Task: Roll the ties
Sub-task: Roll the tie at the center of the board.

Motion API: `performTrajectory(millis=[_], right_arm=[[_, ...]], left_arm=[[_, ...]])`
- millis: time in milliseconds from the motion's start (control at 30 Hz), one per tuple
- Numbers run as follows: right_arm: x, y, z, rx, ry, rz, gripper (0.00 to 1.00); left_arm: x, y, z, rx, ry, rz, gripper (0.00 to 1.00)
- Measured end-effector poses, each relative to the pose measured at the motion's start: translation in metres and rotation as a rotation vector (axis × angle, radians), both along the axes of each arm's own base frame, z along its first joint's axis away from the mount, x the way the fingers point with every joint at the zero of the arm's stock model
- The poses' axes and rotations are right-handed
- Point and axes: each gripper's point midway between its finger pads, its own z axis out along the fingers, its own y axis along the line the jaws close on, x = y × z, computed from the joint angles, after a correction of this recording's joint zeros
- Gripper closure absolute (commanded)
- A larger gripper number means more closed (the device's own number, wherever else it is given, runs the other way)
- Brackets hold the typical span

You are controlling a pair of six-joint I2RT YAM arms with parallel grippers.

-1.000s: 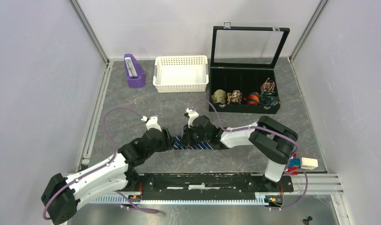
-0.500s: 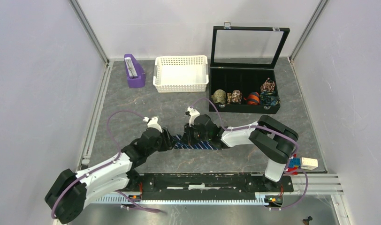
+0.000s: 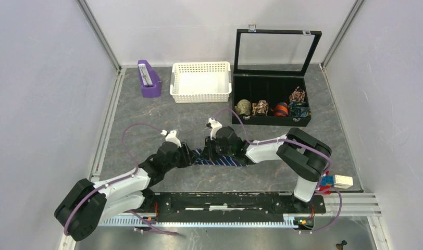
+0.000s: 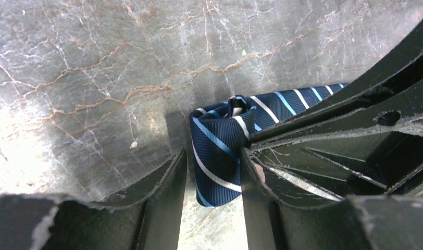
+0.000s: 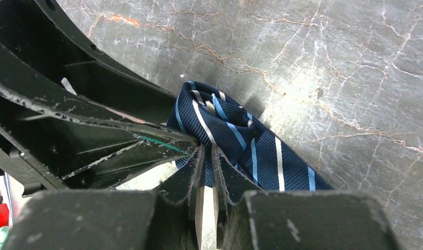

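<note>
Top external view: grey worktop (image 3: pixel 162 117), black case (image 3: pixel 272 86) at the back, and the striped navy tie (image 3: pixel 222 160) lies on the arms' side of that case, one end coiled. Left hand (image 4: pixel 212 155) is spread around the coil, one finger touching it. Right hand (image 5: pixel 206 151) is pressed together, pinching the tie's fabric.

Both arms stretch forward and low, wrists angled toward each other. The left gripper's (image 4: pixel 213 152) fingers stand apart; the right gripper's (image 5: pixel 206 150) fingers pinch the tie (image 5: pixel 240 140).
</note>
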Motion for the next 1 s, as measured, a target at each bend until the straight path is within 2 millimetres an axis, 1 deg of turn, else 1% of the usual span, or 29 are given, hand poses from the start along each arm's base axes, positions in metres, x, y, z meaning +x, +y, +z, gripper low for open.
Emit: performTrajectory(millis=[133, 200, 300, 400, 533, 667, 733, 900, 1000], right_arm=[[-0.001, 0.0, 0.0, 0.002, 0.003, 0.005, 0.85], [-0.001, 0.0, 0.0, 0.003, 0.004, 0.007, 0.85], [-0.001, 0.0, 0.0, 0.003, 0.004, 0.008, 0.85], [-0.001, 0.0, 0.0, 0.004, 0.006, 0.008, 0.85], [-0.001, 0.0, 0.001, 0.006, 0.009, 0.011, 0.84], [-0.002, 0.0, 0.002, 0.006, 0.01, 0.013, 0.81], [-0.002, 0.0, 0.005, 0.011, 0.008, 0.016, 0.79], [-0.001, 0.002, 0.02, 0.039, -0.012, 0.017, 0.79], [-0.001, 0.002, 0.021, 0.041, -0.014, 0.017, 0.79]], left_arm=[[0.004, -0.002, -0.001, -0.019, -0.01, 0.0, 0.57], [0.005, -0.003, -0.001, -0.025, -0.013, -0.002, 0.62], [0.005, -0.004, -0.001, -0.035, -0.02, -0.006, 0.72], [0.003, -0.006, -0.001, -0.045, -0.018, -0.019, 0.77], [0.002, -0.006, 0.001, -0.051, -0.02, -0.024, 0.79], [-0.001, -0.004, 0.001, -0.035, -0.003, -0.026, 0.8], [-0.002, -0.003, 0.002, -0.027, 0.007, -0.026, 0.8], [-0.004, -0.001, 0.006, -0.002, 0.027, -0.031, 0.8], [-0.006, 0.0, 0.006, 0.011, 0.044, -0.032, 0.8]])
